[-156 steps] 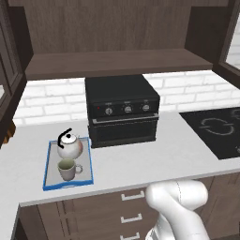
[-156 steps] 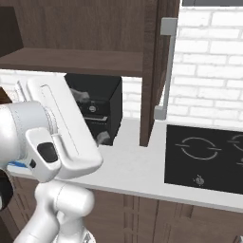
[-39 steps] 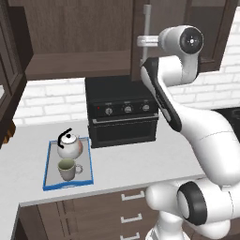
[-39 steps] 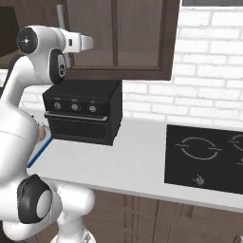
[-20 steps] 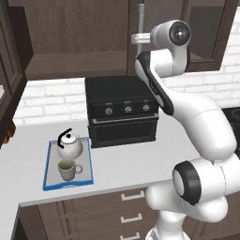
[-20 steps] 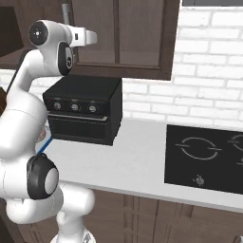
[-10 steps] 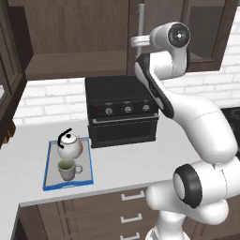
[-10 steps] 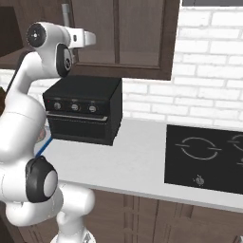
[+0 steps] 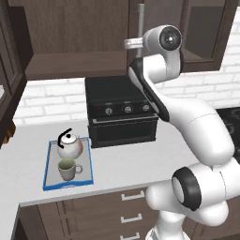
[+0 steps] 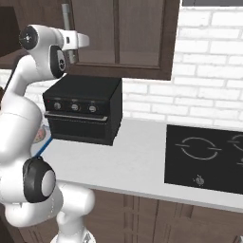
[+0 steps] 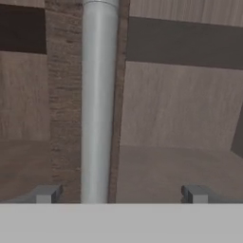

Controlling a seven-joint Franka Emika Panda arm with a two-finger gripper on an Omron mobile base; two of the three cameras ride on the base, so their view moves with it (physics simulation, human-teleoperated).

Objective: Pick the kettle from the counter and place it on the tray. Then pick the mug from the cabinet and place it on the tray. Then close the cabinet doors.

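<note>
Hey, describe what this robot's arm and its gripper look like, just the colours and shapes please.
The arm is glossy white, built of thick rounded segments, with dark round caps at the joints. The gripper has two small, blocky grey finger tips. No cables are visible.

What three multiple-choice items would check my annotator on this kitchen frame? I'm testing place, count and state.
1. Where is the mug?
A on the tray, in front of the kettle
B on the oven
C on the cabinet shelf

2. How many things stand on the tray?
A one
B two
C three

3. How is the gripper?
A shut on the mug
B open near the bar handle
C shut on nothing

Answers: 1 A, beside the kettle; 2 B, kettle and mug; 3 B, fingertips wide apart, bar handle between them.
</note>
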